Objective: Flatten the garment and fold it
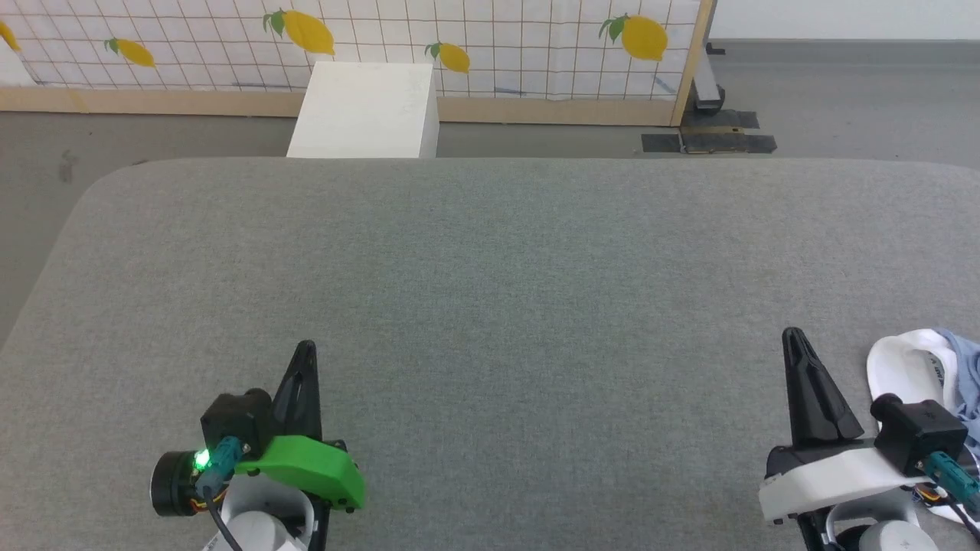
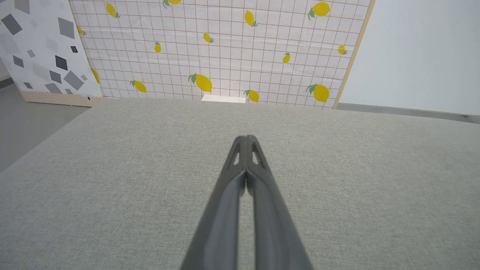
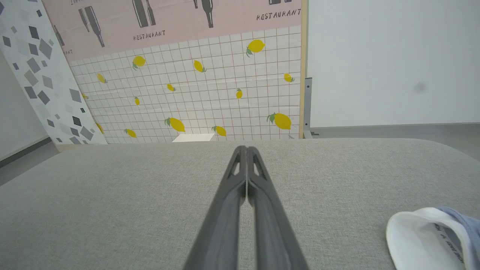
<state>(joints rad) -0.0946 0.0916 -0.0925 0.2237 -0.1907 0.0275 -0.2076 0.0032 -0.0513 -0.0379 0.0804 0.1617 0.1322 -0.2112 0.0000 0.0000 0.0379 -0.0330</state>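
Found the left gripper clenched, its two dark fingers pressed together tip to tip and holding nothing, over the grey padded table. Found the right gripper clenched the same way and also empty, with the garment lying bunched on the table just to its right, beside its fingers but not touched by them, white inside turned up and a light blue fold on the side away from the gripper. Noted, well ahead of both grippers beyond the table's far edge, a white box before a lemon-printed screen
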